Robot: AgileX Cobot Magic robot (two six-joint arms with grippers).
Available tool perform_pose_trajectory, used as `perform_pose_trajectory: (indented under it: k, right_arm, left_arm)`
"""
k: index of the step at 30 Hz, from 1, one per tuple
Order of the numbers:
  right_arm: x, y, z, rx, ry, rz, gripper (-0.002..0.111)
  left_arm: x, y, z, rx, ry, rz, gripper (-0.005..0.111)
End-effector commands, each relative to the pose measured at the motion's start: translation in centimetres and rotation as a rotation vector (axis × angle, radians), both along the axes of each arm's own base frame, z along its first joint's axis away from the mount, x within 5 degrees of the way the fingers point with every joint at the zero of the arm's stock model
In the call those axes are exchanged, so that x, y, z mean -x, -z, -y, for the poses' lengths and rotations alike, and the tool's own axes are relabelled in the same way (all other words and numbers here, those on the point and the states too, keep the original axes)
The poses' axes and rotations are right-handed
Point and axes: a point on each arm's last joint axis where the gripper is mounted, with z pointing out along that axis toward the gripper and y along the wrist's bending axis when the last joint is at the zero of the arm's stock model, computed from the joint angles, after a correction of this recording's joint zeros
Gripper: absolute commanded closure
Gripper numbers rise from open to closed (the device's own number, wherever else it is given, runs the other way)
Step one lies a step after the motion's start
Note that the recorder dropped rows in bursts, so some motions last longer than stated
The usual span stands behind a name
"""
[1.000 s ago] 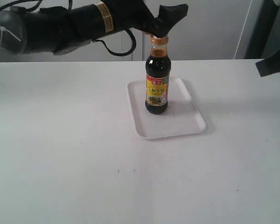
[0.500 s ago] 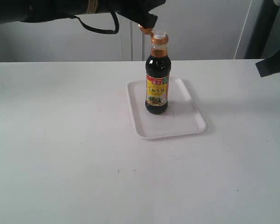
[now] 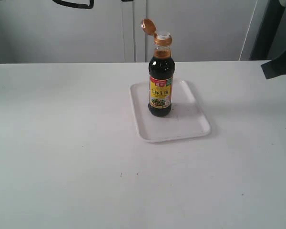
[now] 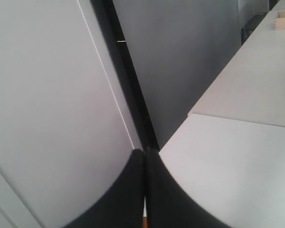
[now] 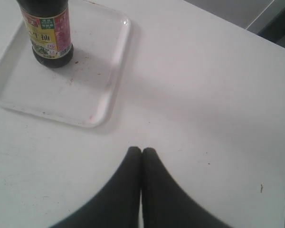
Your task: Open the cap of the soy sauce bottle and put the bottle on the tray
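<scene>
Bottle: I see the soy sauce bottle (image 3: 160, 76) upright at the centre of the exterior frame, on the tray's far half; clear glass, rounded shoulders, narrow neck, dark liquid, glossy yellow-and-red label
Cap: the cap (image 3: 148, 26), small round orange-brown plastic, hinged up left of its collar; white spout (image 3: 162, 34) bare
Tray: the tray (image 3: 181, 132), flat white plastic, rounded corners, low rim
Table: the table (image 3: 62, 157), matt white
Left claw: left gripper (image 4: 145, 154), smooth black curved fingers pressed together; an orange sliver (image 4: 144, 222) in their seam, too small for me to identify
Right claw: right gripper (image 5: 141, 151), fingers pressed together over bare table, apart from the tray
Cut off: right wrist view loses the bottle above its label
</scene>
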Motion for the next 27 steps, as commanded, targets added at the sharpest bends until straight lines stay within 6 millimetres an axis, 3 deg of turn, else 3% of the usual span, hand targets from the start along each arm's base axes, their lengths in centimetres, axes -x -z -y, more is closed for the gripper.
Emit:
perform_pose_trajectory:
  k: [1,8,14,20,23,27]
  right_arm:
    - [0.2,0.0,0.2,-0.007,0.008,0.001,0.108]
    - [0.2,0.0,0.2,-0.007,0.008,0.001,0.108]
    - [0.2,0.0,0.2,-0.007,0.008,0.001,0.108]
    - [0.2,0.0,0.2,-0.007,0.008,0.001,0.108]
    - [0.1,0.0,0.2,-0.008,0.008,0.004,0.108]
    - [0.1,-0.1,0.2,-0.008,0.008,0.007,0.108]
  left_arm:
    - [0.7,-2.2,-2.2,0.029,-0.032,0.032,0.107]
    - [1.9,-5.5,-5.7,0.065,-0.122,0.112,0.107]
    - [0.5,-6.2,-9.7,0.075,-0.31,0.139,0.107]
    - [-1.8,-6.4,-16.7,-0.124,-0.813,0.305,0.107]
    - [-1.8,-6.6,-18.7,-0.226,-1.04,0.344,0.107]
    - [-1.3,-6.6,-20.7,-0.226,-1.265,0.314,0.107]
